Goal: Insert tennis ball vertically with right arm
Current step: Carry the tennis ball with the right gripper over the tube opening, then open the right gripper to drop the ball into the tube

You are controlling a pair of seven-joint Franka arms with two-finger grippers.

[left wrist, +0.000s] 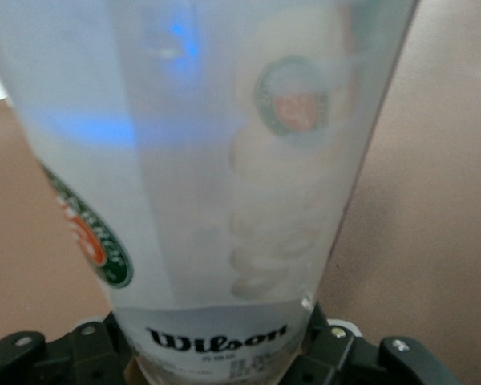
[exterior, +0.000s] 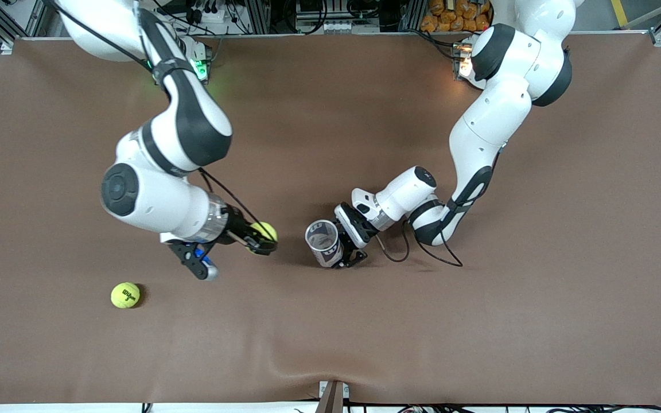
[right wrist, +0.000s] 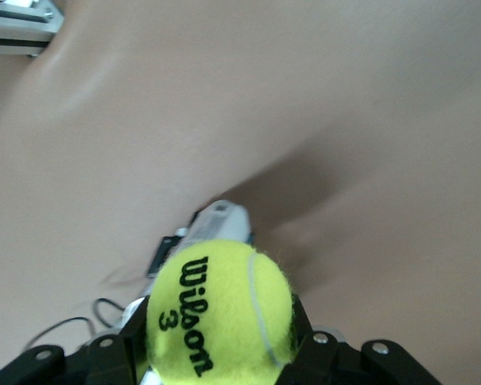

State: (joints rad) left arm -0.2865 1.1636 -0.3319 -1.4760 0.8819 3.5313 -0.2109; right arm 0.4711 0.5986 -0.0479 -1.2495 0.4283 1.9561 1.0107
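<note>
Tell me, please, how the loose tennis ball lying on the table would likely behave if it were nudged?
The loose tennis ball is round and unsupported on the flat table, so it would probably roll away. Its fuzzy felt likely slows it somewhat.

One high camera, two wrist cameras

The front view looked steeply down across the brown table (exterior: 330,344) toward both arm bases. The left wrist camera sat very close against a clear can (left wrist: 224,184); the right wrist camera looked past a tennis ball (right wrist: 220,317), with the can's holder faintly shared.
</note>
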